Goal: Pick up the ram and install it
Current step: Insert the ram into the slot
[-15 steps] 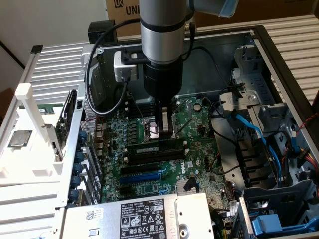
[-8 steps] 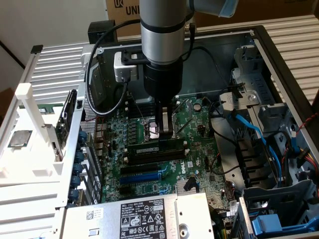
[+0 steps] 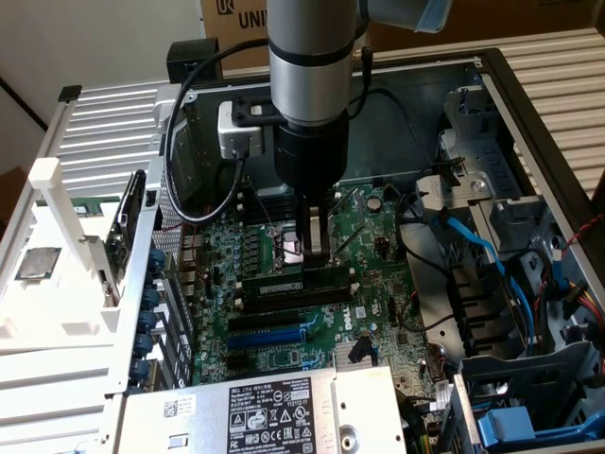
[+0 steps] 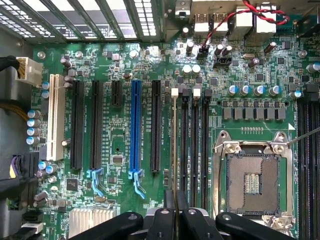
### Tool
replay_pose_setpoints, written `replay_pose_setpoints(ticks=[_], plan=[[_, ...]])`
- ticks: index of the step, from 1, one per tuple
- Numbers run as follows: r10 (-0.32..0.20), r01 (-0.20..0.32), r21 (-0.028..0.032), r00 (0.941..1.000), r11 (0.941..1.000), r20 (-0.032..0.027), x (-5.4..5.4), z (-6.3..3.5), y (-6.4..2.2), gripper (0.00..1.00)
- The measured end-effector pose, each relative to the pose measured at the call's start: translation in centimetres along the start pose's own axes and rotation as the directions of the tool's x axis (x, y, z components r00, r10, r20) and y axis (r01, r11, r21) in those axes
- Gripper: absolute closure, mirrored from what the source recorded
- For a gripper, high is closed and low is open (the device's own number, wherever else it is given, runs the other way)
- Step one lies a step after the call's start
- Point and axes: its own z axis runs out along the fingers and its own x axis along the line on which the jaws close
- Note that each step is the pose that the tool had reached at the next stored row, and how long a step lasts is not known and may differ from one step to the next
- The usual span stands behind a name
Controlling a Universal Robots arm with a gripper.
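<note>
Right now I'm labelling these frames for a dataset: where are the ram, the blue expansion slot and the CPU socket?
ram [image 3: 284, 285], exterior view, on its pale label strip.
blue expansion slot [image 4: 135, 130], wrist view, midway along its length.
CPU socket [image 4: 251, 182], wrist view, centre of its contact field.

A robotics lab or computer workshop: a robot arm over an opened computer case with bare motherboard, cardboard boxes at twelve o'clock.

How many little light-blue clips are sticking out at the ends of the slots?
2. One light-blue clip ends a black slot; the other ends the blue slot. More could be hidden behind the gripper.
</note>
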Motion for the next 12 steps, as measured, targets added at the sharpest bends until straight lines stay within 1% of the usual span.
replay_pose_setpoints(ticks=[2, 12], plan=[[0.000, 0.000, 0.0000, 1.0000, 1.0000, -0.0001, -0.01, 0.03, 0.11, 0.88], [0.000, 0.000, -0.0001, 1.0000, 1.0000, -0.0001, -0.18, 0.06, 0.11, 0.88]])
